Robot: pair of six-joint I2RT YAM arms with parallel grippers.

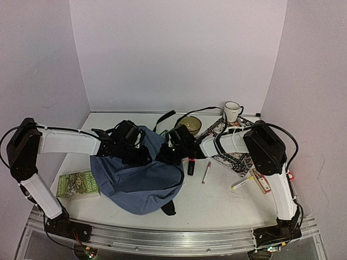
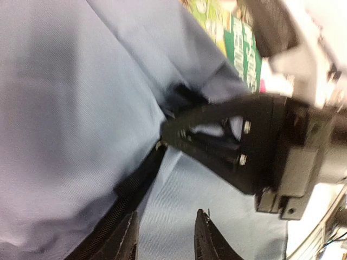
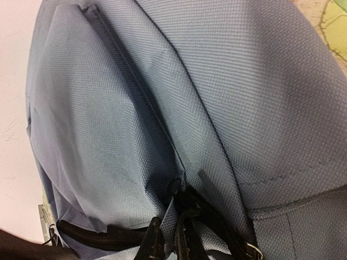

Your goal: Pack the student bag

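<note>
Student bag [image 1: 135, 184], large soft slate-blue fabric backpack: right gripper [image 3: 169, 227] pinched on its zip-edge fold; left gripper [image 2: 166, 216] part-open, holding nothing. Risk: fabric slipping free, mouth collapsing.

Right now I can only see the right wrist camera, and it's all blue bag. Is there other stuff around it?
Observer: Yes. A dark marker with a red end lies on the table just right of the student bag, and a thin pen lies beside it.
Operator: Anything farther away?
Observer: A white mug stands at the back right.
Operator: Where's my other arm?
Observer: The left gripper hovers over the bag's fabric beside the zip, jaws apart. It is close to the right gripper, which is pinching the bag.
</note>
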